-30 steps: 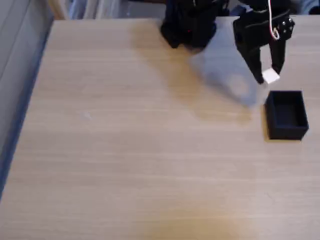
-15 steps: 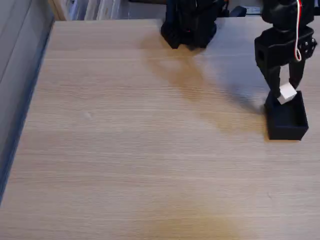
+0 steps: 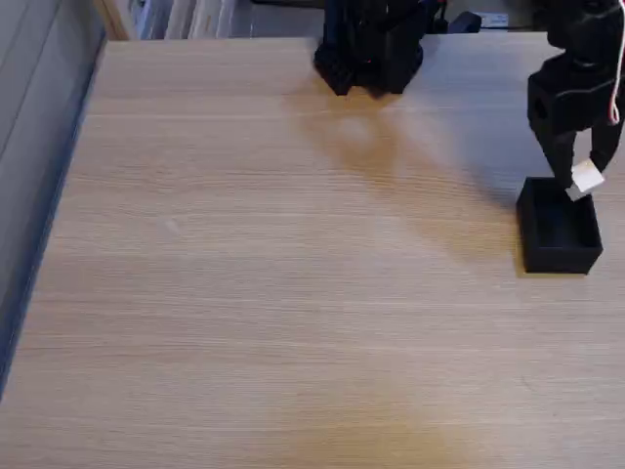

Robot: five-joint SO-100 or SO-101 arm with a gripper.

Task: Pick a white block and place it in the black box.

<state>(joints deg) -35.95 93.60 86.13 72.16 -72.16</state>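
Over far right corner of black box [image 3: 559, 237], fixed view: black hand [image 3: 584, 180] pinches white block [image 3: 586, 178] between its fingers. Block sits above box rim, off tabletop [image 3: 273, 274]. Arm base [image 3: 369, 44] at far edge.

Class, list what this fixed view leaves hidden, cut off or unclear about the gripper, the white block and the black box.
- Gripper: the arm above it is cut off by the top and right edges.
- White block: partly covered by the gripper's fingers; its height above the black box cannot be judged.
- Black box: its dark interior shows no detail.
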